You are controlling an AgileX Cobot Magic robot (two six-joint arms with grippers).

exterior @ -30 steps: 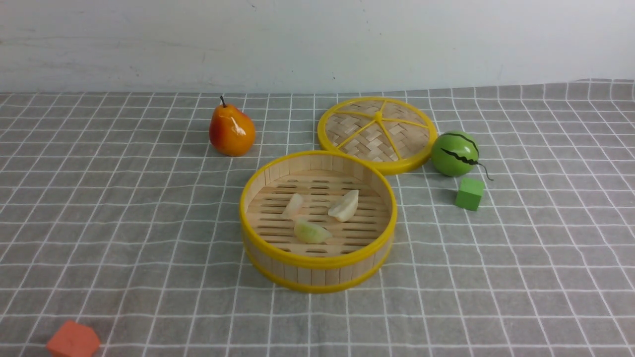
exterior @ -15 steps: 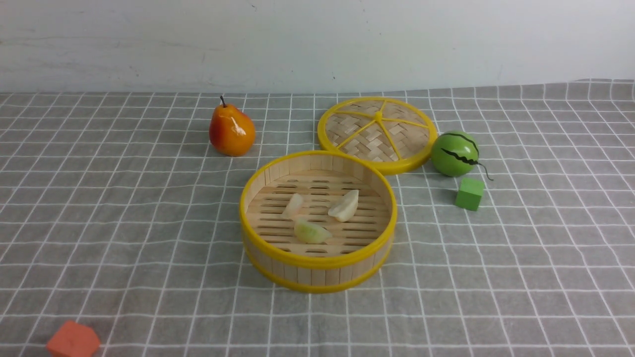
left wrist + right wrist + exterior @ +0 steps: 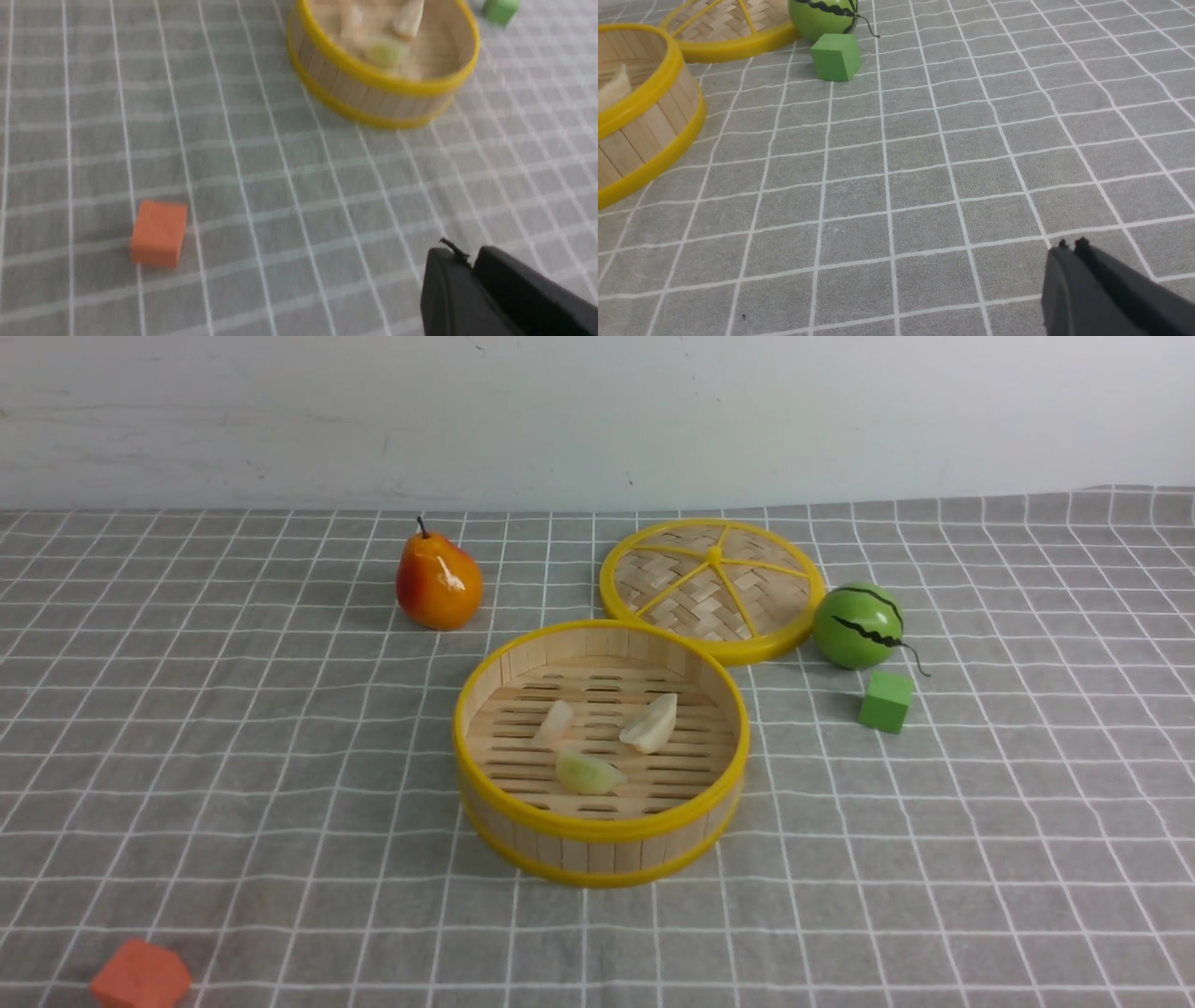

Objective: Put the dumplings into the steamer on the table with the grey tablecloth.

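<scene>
Three dumplings (image 3: 597, 737) lie on the slatted floor of the steamer (image 3: 597, 835), mid-table on the grey tablecloth (image 3: 233, 756), exactly where they lay a second ago. Nothing on the cloth has shifted apart from a tiny nudge of the camera. Both the left gripper (image 3: 473, 268) and right gripper (image 3: 1070, 249) sit well above bare cloth, pinched closed and empty. The task looks finished.
</scene>
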